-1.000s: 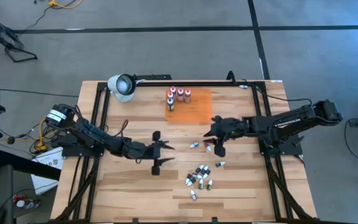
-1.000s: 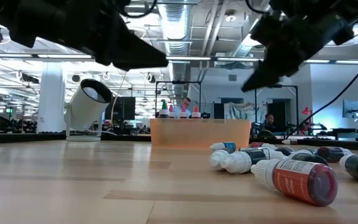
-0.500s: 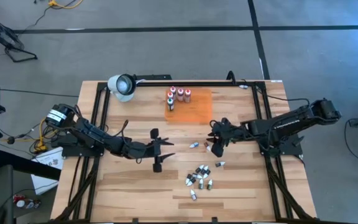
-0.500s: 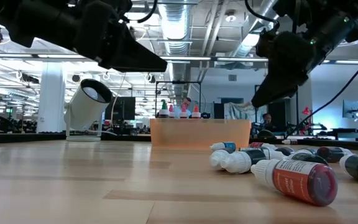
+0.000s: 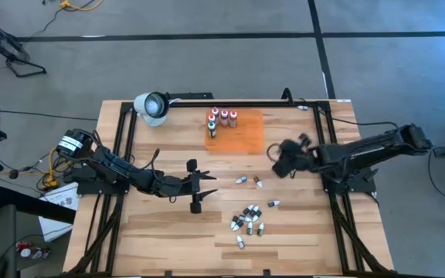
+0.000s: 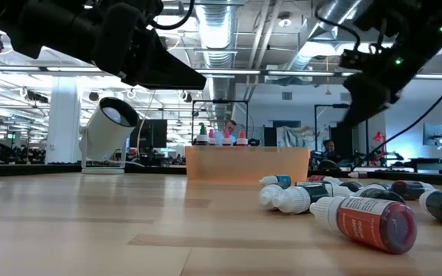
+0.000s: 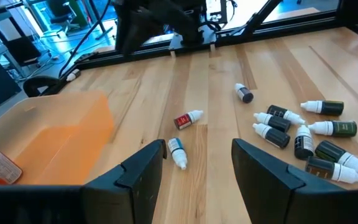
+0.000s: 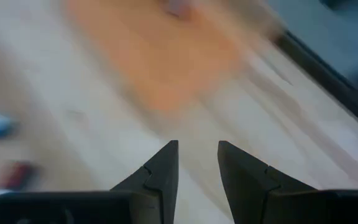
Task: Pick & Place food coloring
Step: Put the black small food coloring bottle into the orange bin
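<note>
Several food coloring bottles [image 5: 221, 120] with coloured caps stand upright in the orange bin [image 5: 242, 135] at the far middle of the table. A cluster of small bottles [image 5: 247, 218] lies on its sides nearer the front, and two more, a blue one [image 7: 177, 151] and a red-labelled one [image 7: 187, 119], lie between bin and cluster. My left gripper [image 5: 199, 191] hovers open at the table's middle left, its fingers [image 7: 143, 171] pointing at the loose bottles. My right gripper [image 5: 278, 157] hangs right of the bin, open by a narrow gap [image 8: 197, 152], with nothing between its fingers.
A white lamp [image 5: 151, 106] stands at the far left corner, and a black bar [image 5: 230, 100] runs along the far edge behind the bin. One stray bottle [image 5: 273, 204] lies right of the cluster. Bare wood lies at the table's near left.
My right gripper has drawn back from the two stray bottles toward the table's right and far side, turning and tipping so that it now faces the orange bin. The bottles lie where they were.
</note>
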